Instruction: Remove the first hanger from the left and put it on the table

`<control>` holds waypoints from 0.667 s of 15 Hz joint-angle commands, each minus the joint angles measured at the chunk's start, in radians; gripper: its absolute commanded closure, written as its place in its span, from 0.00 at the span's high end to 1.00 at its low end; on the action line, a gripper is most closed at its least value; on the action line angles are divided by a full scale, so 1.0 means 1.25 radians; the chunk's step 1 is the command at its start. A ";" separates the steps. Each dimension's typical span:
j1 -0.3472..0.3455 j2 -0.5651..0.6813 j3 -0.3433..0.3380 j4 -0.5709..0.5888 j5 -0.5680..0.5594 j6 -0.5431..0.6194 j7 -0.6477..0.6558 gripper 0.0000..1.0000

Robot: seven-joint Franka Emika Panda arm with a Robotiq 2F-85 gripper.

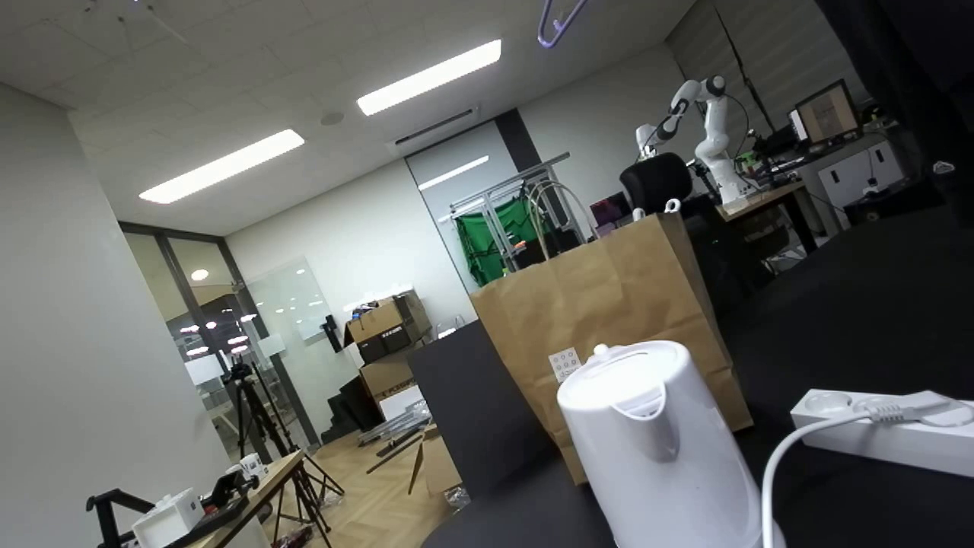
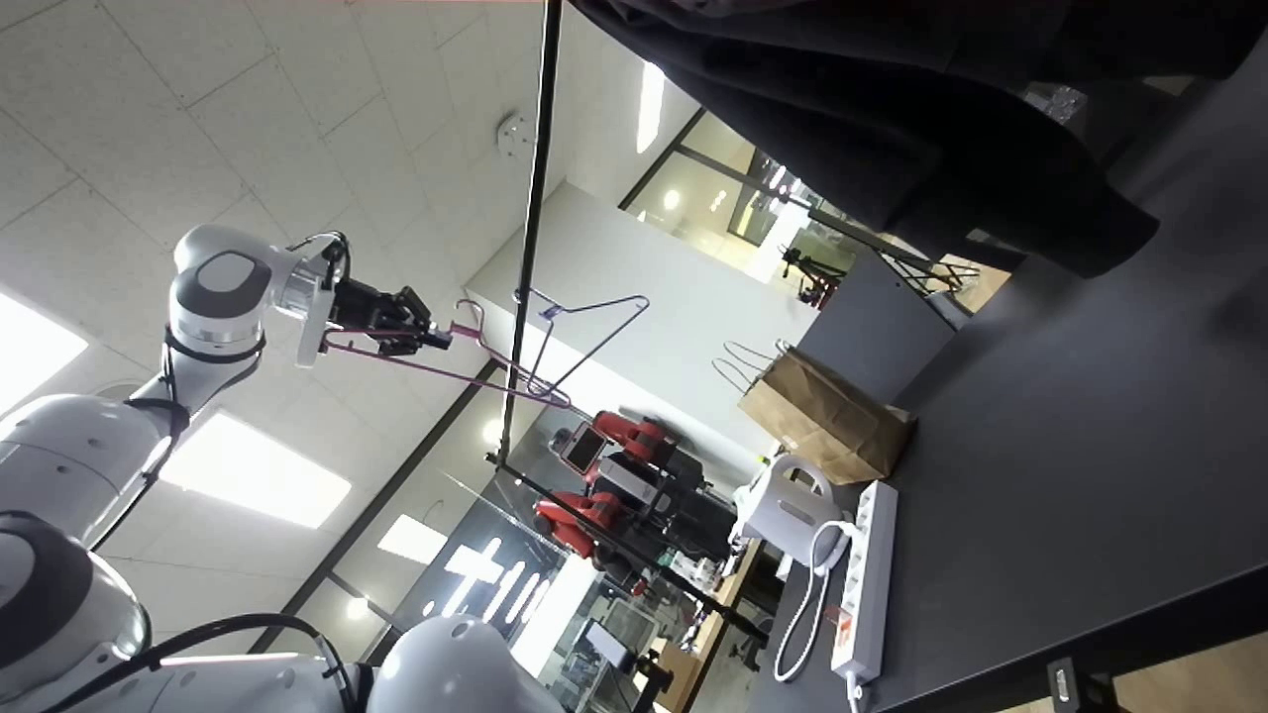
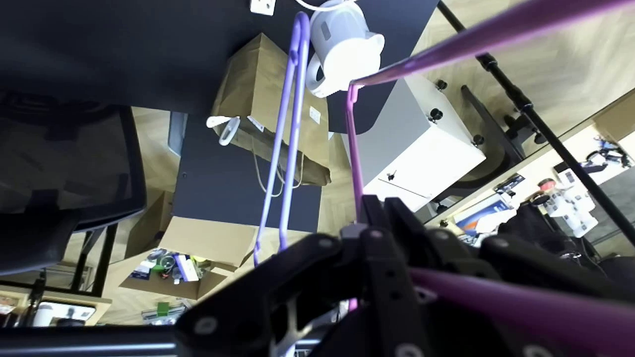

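The pink-magenta hanger (image 2: 466, 331) is up in the air in an exterior view, its hook beside the black rail and apparently off it. My gripper (image 2: 436, 337) is at the hanger's neck. In the wrist view the gripper (image 3: 381, 201) is closed nearly fully, with the hanger (image 3: 353, 134) running through the jaws; the gripped spot is hidden by the fingers. The black table (image 2: 1040, 426) lies well below; it also shows in the wrist view (image 3: 149, 49) and in an exterior view (image 1: 860, 320). There, hanger and gripper are out of view.
A purple hanger (image 2: 551, 312) hangs on the black rail (image 2: 535, 198), close by; it also shows in the wrist view (image 3: 295, 139). Dark clothing (image 2: 892, 129) hangs over the table. A paper bag (image 2: 822, 416), white kettle (image 2: 792, 510) and power strip (image 2: 872, 584) stand on the table.
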 commanded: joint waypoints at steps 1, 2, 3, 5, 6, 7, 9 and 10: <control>-0.028 0.002 -0.006 0.021 -0.018 -0.010 0.018 0.02; -0.038 -0.001 -0.006 0.012 -0.027 0.002 0.019 0.02; -0.043 0.000 -0.009 0.006 -0.031 0.002 0.018 0.02; -0.053 0.001 -0.008 -0.014 -0.037 0.002 0.019 0.02; -0.055 0.002 -0.005 -0.028 -0.040 -0.003 0.019 0.02; -0.055 0.002 0.000 -0.043 -0.045 -0.010 0.018 0.02; -0.051 0.004 0.011 -0.076 -0.049 -0.025 0.017 0.02; -0.051 0.005 0.018 -0.090 -0.053 -0.028 0.018 0.02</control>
